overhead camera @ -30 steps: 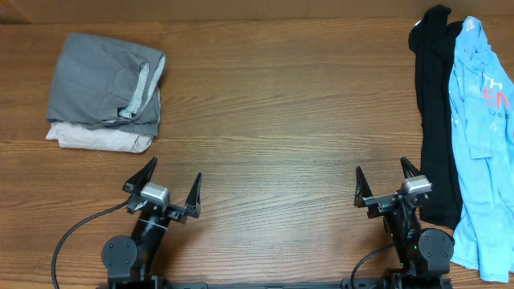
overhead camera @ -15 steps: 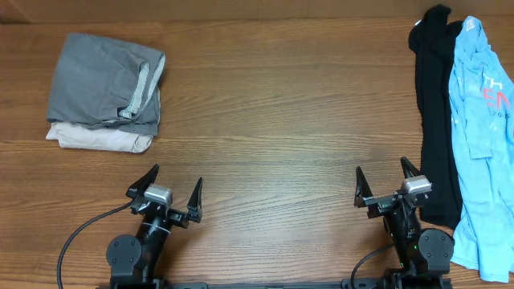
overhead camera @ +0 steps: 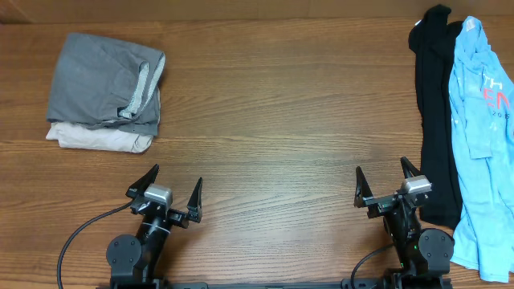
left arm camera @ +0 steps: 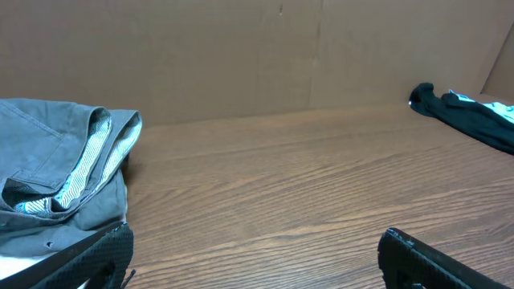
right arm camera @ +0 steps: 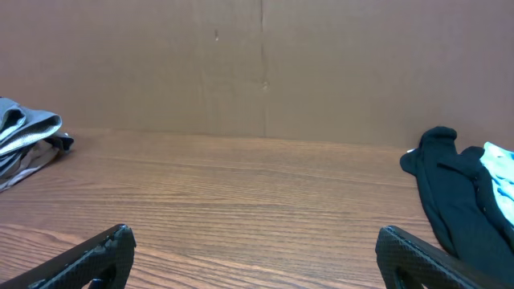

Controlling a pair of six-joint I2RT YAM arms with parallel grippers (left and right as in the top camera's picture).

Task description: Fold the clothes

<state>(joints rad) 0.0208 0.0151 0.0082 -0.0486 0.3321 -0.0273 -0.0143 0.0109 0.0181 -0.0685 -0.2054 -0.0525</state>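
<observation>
You have a wooden table [overhead camera: 281,120] with cloth at both ends and bare wood across the middle. At the far right edge a blue shirt [overhead camera: 482,120] lies lengthwise, touching a black garment [overhead camera: 434,120] on its inner side. Both are spread out and unfolded.

The clothes [overhead camera: 100,80], the grey piece, sit at the far left as a compact folded bundle. They rest on top of a beige piece [overhead camera: 96,139] whose near edge shows below them. The pale waistband lining shows along the bundle's right edge. In the left wrist view that edge stands slightly open and rumpled.

The left gripper [overhead camera: 177,172] and right gripper [overhead camera: 381,165] hover at the near edge. Each has its fingers spread wide, holds nothing and is well apart from any cloth.

I judge the folding of the grey piece to be finished or nearly so, with both arms parked between steps. If you want it tidier, send the left arm forward and left to press down the raised waistband edge. Come in low and keep clear of the beige layer beneath, which could drag.
</observation>
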